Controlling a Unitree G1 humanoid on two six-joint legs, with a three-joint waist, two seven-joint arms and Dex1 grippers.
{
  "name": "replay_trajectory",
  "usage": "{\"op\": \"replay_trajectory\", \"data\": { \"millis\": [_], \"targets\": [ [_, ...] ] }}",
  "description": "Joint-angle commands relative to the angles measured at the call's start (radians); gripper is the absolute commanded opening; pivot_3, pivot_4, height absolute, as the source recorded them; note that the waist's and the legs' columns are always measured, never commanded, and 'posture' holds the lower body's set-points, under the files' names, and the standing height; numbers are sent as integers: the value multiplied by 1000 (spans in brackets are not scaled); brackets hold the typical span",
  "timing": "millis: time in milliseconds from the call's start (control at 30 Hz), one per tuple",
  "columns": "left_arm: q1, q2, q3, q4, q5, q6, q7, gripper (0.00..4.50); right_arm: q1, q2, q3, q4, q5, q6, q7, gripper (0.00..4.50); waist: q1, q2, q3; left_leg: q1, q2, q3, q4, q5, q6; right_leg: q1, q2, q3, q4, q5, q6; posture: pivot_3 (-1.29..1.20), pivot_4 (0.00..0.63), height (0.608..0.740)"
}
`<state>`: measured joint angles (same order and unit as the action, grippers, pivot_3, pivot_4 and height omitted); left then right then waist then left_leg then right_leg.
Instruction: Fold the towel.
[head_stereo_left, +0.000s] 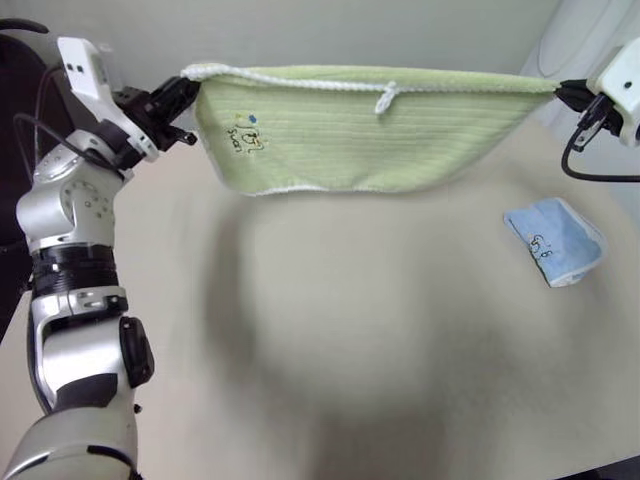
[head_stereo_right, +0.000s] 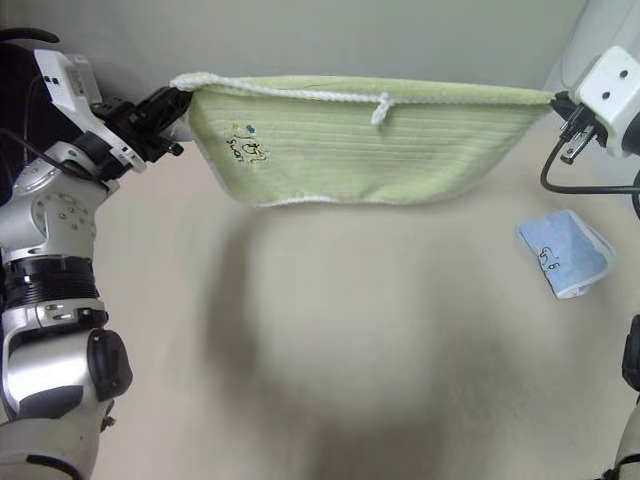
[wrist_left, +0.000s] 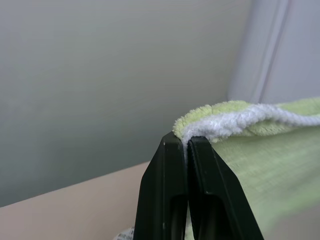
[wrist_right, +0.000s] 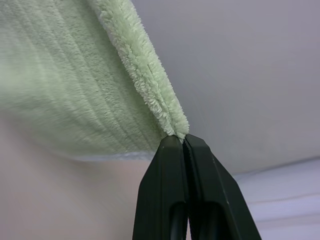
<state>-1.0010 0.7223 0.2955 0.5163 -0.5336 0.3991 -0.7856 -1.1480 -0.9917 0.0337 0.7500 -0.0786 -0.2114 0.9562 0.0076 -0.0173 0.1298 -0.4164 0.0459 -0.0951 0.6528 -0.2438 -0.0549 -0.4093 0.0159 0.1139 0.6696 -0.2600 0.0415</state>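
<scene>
A: Where the pale beige tabletop (head_stereo_left: 350, 380) lies nearest me it is bare; what rests on it farther out?

B: A small light blue cloth with white edging (head_stereo_left: 555, 240), lying flat toward my right, well apart from the work and no part of it.

A: And the task's thing?

B: The light green terry towel with white stitched edging (head_stereo_left: 370, 135) hangs in the air above the far half of the table, stretched between my two hands. Its top edge runs nearly level and carries a small white loop (head_stereo_left: 386, 97); an embroidered motif with lettering sits near the left corner. The lower edge sags in a curve and appears to clear the table.

A: State of the end effectors?

B: My left gripper (wrist_left: 186, 142) is closed tight on the left top corner, pinching the white edging. My right gripper (wrist_right: 182, 141) is likewise closed tight on the right top corner, with only a thin bit of pile between the fingers.

A: What could go wrong?

B: I judge the right pinch the weaker: pulling the hands farther apart could drag that corner free and drop one side. Lowering unevenly could lay the towel skewed or bunched, spoiling the fold. Drifting rightward might catch the blue cloth.
</scene>
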Motion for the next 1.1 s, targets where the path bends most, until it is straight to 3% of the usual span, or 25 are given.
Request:
{"op": "replay_trajectory", "data": {
  "millis": [33, 233, 300, 367, 467, 567, 667, 733, 800, 933, 1033, 1100],
  "targets": [
    [0, 51, 46, 15, 4, -20, -21, 0, 2, -57, -32, 24, 4, 9, 16, 23, 0, 0, 0, -3, 0, 0, 0, 0, -1, -3, 0, 0, 0, 0, 0, 0, 150, 740],
    [-3, 51, 47, 21, 8, -22, -29, 0, 0, -57, -35, 28, 2, 7, 21, 23, -1, 1, 0, -11, 0, 0, -1, 1, -2, -12, -1, 0, 0, 0, 0, 0, 150, 740],
    [364, 136, 41, -239, -48, 82, -234, 0, 416, -126, -106, -283, 183, 167, 259, 23, -2, -1, -1, -11, 0, 0, -2, 1, -2, -12, -1, 0, 0, 0, 0, 0, 150, 740],
    [611, 184, 58, -423, -98, 147, -330, 0, 693, -168, -174, -512, 294, 298, 357, 23, -3, -2, -2, -8, 1, -1, -2, 4, -3, -6, -1, -1, -5, 1, -1, 0, 150, 740],
    [706, 194, 84, -510, -134, 177, -301, 0, 814, -187, -225, -641, 343, 383, 333, 23, 3, -2, 15, -11, 1, 1, -2, 6, -6, -9, 0, -1, -1, 2, 2, 0, 150, 740],
    [715, 188, 92, -529, -145, 203, -271, 0, 838, -189, -238, -681, 350, 419, 316, 23, 7, -2, 17, -8, 1, 1, -2, 16, 9, -7, 0, 0, 2, 14, -8, 0, 150, 740],
    [723, 177, 93, -545, -152, 212, -262, 0, 838, -185, -231, -694, 347, 433, 313, 23, 5, -4, 15, 20, 0, 0, -9, 22, 13, 22, 1, 0, -10, 15, -20, 0, 150, 740],
    [730, 174, 94, -553, -154, 215, -260, 0, 837, -184, -230, -699, 345, 439, 313, 23, 4, -4, 14, 29, -2, 0, -11, 22, 13, 29, 1, 2, -14, 6, -15, 0, 150, 740],
    [735, 171, 97, -559, -156, 219, -260, 0, 839, -183, -229, -703, 344, 443, 314, 23, 3, -5, 13, 27, -6, 0, -10, 20, 12, 28, -2, 4, -12, 11, -23, 0, 150, 740],
    [739, 169, 98, -565, -159, 224, -257, 0, 843, -184, -229, -709, 342, 449, 318, 23, 6, -4, 12, 11, -7, 1, -3, 15, 12, 12, -3, 2, -4, 19, -2, 0, 150, 740],
    [738, 168, 98, -566, -158, 224, -256, 0, 843, -183, -231, -712, 340, 452, 317, 23, 6, -4, 12, 5, -5, -2, -6, 17, 1, 6, 0, 1, -4, 16, 0, 0, 150, 740],
    [669, 147, 87, -517, -138, 201, -216, 0, 765, -164, -206, -656, 292, 410, 261, 23, 6, -4, 12, 1, -3, -2, -6, 16, -1, 2, 1, 1, -5, 14, 0, 0, 150, 740]
  ]
}}
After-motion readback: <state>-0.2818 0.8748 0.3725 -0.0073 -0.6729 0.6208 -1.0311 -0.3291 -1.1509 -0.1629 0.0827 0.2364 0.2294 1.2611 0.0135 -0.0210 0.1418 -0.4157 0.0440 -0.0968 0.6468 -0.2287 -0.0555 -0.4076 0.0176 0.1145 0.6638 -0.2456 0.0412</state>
